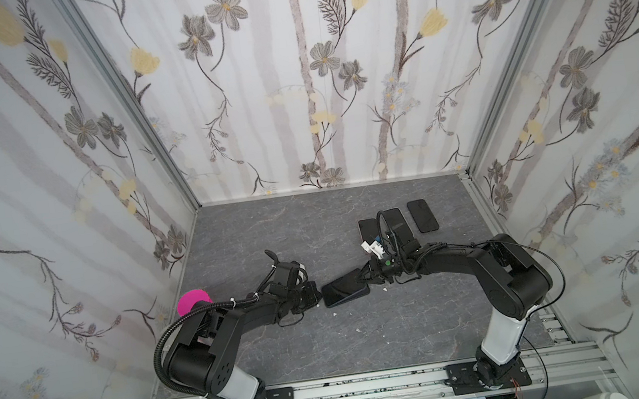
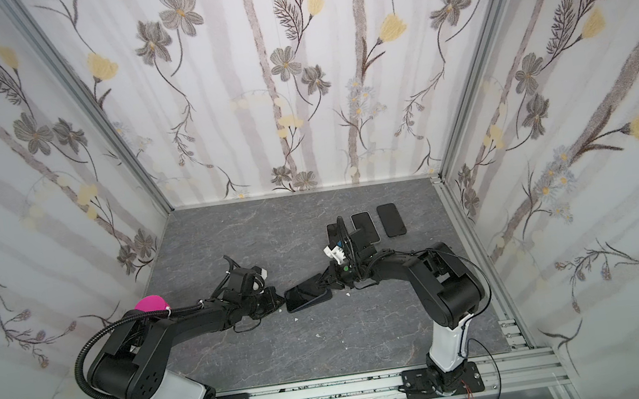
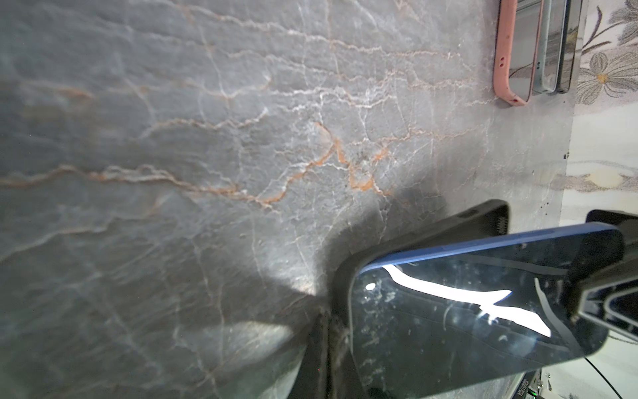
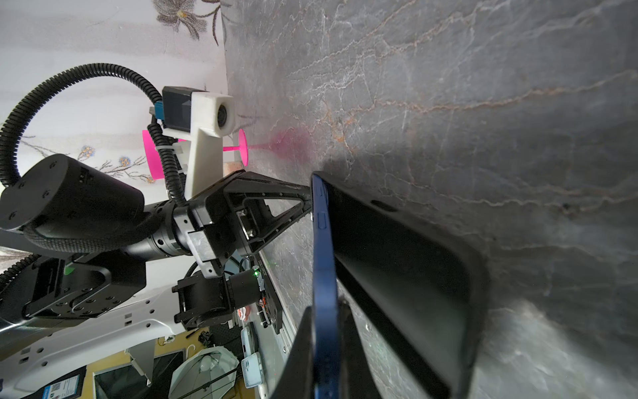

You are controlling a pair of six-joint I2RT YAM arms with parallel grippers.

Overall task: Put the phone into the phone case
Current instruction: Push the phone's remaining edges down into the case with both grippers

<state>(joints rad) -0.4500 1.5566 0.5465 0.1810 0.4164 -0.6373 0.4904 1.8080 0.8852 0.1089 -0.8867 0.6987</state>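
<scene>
Grey marbled worktop (image 1: 272,236) carries the phone case (image 4: 414,262); right gripper (image 4: 324,312) clamps the phone (image 1: 342,288) tilted into it, left gripper (image 1: 319,293) closed, apparently bracing the end. Uneven pressing could slide the case away.

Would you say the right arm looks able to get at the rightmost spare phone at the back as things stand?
Probably not yet: the right claw is shut on the blue phone, angled over the black case. The spare phone itself lies uncovered beside that arm, nothing across it.
</scene>
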